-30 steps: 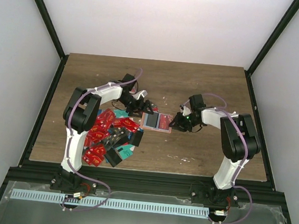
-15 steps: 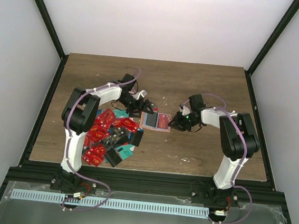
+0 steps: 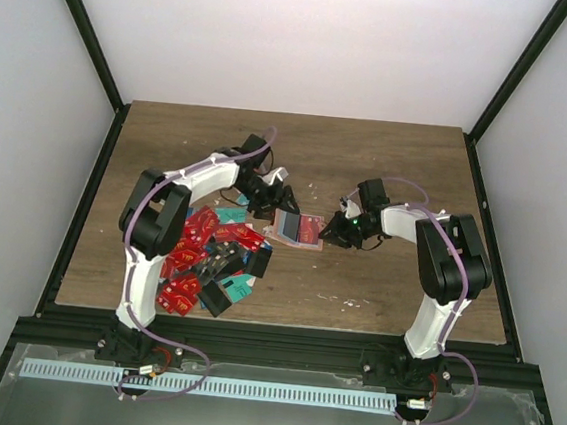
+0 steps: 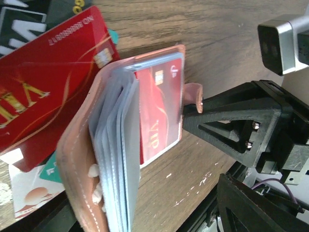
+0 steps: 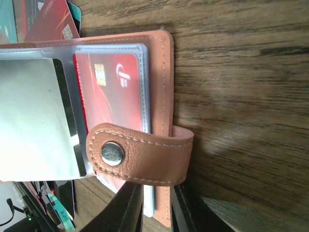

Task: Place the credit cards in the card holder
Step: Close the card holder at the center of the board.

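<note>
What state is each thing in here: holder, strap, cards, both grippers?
holder: open, clear sleeves fanned up.
strap: unsnapped, folded over the sleeves.
sleeved card: red, already inside a sleeve.
loose cards: piled in a heap, outside the holder.
left gripper: open, at the holder's far side.
right gripper: shut on the holder's edge by the strap.

Leather-look, plastic and wood at close range

The salmon-pink leather-look card holder [image 5: 161, 72] had a smooth, faintly sheened skin with pale stitching along its edges, and its strap bore a dull round metal snap [image 5: 112, 152]. Its clear plastic sleeves [image 4: 116, 140] looked glossy and slightly cloudy. The red plastic credit cards [image 4: 53, 82] shone. The brown wooden table [image 5: 241, 72] was matt, grained and pale-flecked.
</note>
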Tool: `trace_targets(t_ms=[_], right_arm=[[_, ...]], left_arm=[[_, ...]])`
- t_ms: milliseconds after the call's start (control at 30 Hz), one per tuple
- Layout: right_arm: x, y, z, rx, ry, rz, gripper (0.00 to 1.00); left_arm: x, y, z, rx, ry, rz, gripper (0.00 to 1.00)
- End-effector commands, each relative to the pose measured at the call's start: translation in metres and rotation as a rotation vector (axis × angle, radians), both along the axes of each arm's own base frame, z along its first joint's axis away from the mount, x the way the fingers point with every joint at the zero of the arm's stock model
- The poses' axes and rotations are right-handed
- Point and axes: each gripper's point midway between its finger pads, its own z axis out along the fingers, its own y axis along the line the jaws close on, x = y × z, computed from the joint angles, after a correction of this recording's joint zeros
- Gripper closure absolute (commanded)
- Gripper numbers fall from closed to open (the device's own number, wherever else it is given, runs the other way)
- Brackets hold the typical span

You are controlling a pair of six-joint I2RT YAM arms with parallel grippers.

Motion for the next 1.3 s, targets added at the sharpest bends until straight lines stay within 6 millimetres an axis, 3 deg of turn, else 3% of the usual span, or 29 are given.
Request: trace_targets(t_ms=[0, 167, 433, 733, 900, 1100, 1267], right_arm=[[0.001, 0.004, -0.001, 0.002, -0.009, 0.007, 0.82], [0.001, 0.003, 0.0, 0.002, -0.011, 0.008, 0.82], [0.002, 0.005, 0.002, 0.01, -0.02, 0.013, 0.83], [0.004, 0.001, 0.008, -0.017, -0.047, 0.013, 0.83], [0.009, -0.003, 0.009, -0.042, -0.065, 0.008, 0.8], [0.015, -0.011, 0.01, -0.105, -0.086, -0.013, 0.79], [0.02, -0.021, 0.01, -0.167, -0.093, -0.037, 0.79]], left_arm=[[0.0, -0.015, 0.026, -0.012, -0.03, -0.003, 0.31], [0.001, -0.024, 0.032, 0.026, -0.041, -0.01, 0.33], [-0.007, -0.048, 0.015, 0.019, -0.02, -0.049, 0.36], [-0.007, -0.069, 0.003, -0.035, -0.001, -0.07, 0.48], [-0.006, -0.067, -0.01, -0.005, 0.003, -0.067, 0.59], [-0.008, -0.056, -0.024, 0.063, -0.014, -0.079, 0.64], [-0.012, -0.047, -0.046, 0.126, -0.009, -0.1, 0.7]])
